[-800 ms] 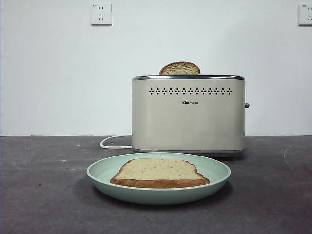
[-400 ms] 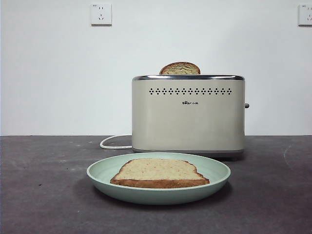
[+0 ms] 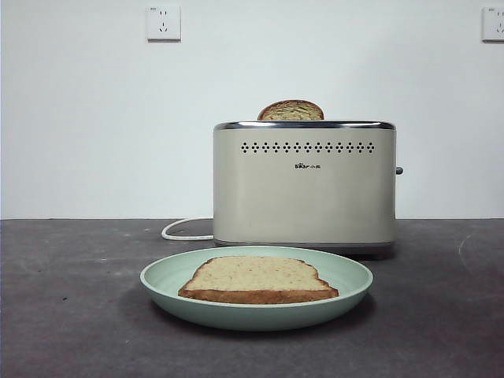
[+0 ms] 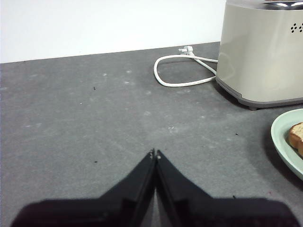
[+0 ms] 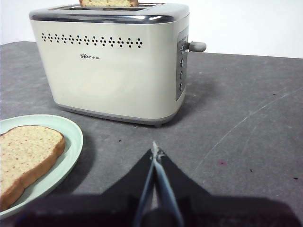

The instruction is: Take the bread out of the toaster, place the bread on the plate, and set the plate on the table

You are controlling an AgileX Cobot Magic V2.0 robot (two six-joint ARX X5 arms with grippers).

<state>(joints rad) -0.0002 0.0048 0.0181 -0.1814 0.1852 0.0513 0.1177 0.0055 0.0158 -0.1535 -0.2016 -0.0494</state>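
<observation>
Dark grey matte table [image 3: 71, 315] carries all. Boxy cream toaster [image 5: 113, 61] ahead of your right tool [image 5: 155, 152], darker-crust slice [image 3: 290, 110] standing in slot. Pale mint round plate [image 3: 346, 283] beside both tools, on table. Tan speckled bread [image 3: 256, 277] flat on plate: likely light, crumbly; pinch crust edge gently. Left tool [image 4: 155, 153], right tool: jaws pressed together, empty.

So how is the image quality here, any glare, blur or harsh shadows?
Front view: even, soft light, sharp, a faint shadow under the plate. Left wrist view: the toaster top is blown out by glare; the left gripper is dark and featureless. Right wrist view: bright streaks on the chrome rim, a soft shadow beside the toaster.
</observation>
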